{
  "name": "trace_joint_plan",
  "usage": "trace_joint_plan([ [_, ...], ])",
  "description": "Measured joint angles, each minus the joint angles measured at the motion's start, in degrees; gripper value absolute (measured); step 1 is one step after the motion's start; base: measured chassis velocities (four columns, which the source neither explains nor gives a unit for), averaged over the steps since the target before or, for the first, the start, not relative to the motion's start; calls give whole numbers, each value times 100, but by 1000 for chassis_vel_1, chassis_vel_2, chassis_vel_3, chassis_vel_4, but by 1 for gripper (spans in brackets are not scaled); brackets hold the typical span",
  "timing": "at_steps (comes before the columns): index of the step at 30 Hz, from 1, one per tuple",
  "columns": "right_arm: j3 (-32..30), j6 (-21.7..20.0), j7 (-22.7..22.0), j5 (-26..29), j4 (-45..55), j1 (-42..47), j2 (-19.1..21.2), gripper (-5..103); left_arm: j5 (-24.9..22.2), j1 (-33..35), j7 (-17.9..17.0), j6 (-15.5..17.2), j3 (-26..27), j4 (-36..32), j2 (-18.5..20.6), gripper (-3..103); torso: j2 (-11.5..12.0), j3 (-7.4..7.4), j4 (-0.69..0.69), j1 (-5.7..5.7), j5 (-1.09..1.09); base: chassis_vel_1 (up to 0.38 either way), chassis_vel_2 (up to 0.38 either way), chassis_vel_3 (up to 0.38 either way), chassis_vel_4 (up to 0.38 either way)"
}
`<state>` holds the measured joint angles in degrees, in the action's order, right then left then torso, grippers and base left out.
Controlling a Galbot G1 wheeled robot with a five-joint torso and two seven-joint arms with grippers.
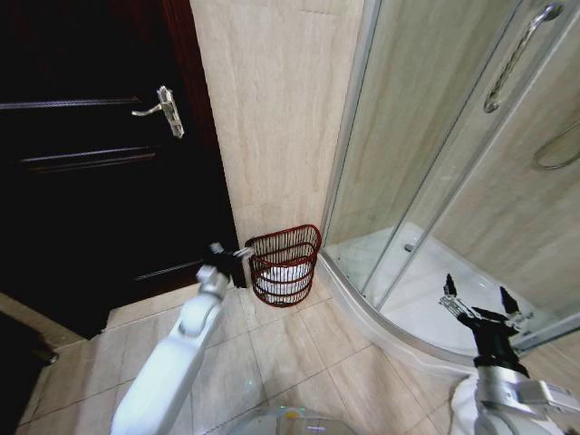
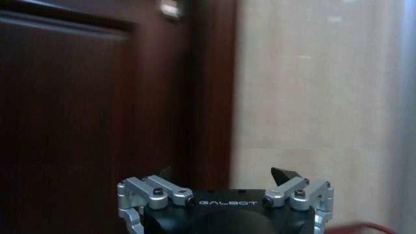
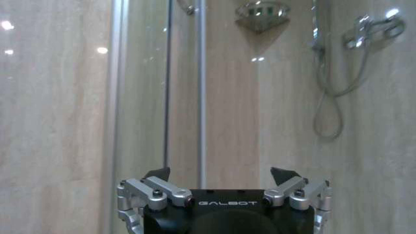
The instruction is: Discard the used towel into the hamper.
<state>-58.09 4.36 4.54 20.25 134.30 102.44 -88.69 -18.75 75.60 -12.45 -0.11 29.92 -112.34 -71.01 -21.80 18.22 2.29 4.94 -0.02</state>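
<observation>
White-shelled arms; left tool, right tool: black body, silver screwed linkages, "GALBOT" lettering.

Hamper hemmed in at the far wall

The hamper sits against the tiled wall, dark door to its left, curved shower glass to its right; its top is open and the near floor bare.

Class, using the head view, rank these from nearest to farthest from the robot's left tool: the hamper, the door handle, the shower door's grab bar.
1. The hamper: right beside the left tool, against the tiled wall.
2. The door handle: higher up, on the dark door.
3. The grab bar: far across on the right, on the shower glass.
</observation>
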Motion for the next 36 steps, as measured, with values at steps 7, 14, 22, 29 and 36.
trace_joint_plan([
  [7,245,-65,440,-162,-71,38,-86,100,426,891,-228,-323,990,-498,-393,100,0,0,-1,0,2,0,0,0,0],
  [14,703,-312,185,-371,-1,-150,-216,100,202,1155,640,-653,1342,-627,-215,100,0,1,-1,1,0,0,0,0,0],
  [22,1466,-192,-272,-849,46,-58,-341,100,149,1273,681,-651,1224,-744,-213,100,1,1,0,1,0,0,0,0,0],
  [29,1176,96,-186,-803,137,319,-335,100,138,1340,679,-655,1183,-758,-129,100,1,1,-2,1,0,0,0,0,0],
  [36,1083,133,-172,-762,144,407,-304,100,140,1340,685,-654,1160,-762,-118,100,1,1,-1,1,1,0,0,0,0],
])
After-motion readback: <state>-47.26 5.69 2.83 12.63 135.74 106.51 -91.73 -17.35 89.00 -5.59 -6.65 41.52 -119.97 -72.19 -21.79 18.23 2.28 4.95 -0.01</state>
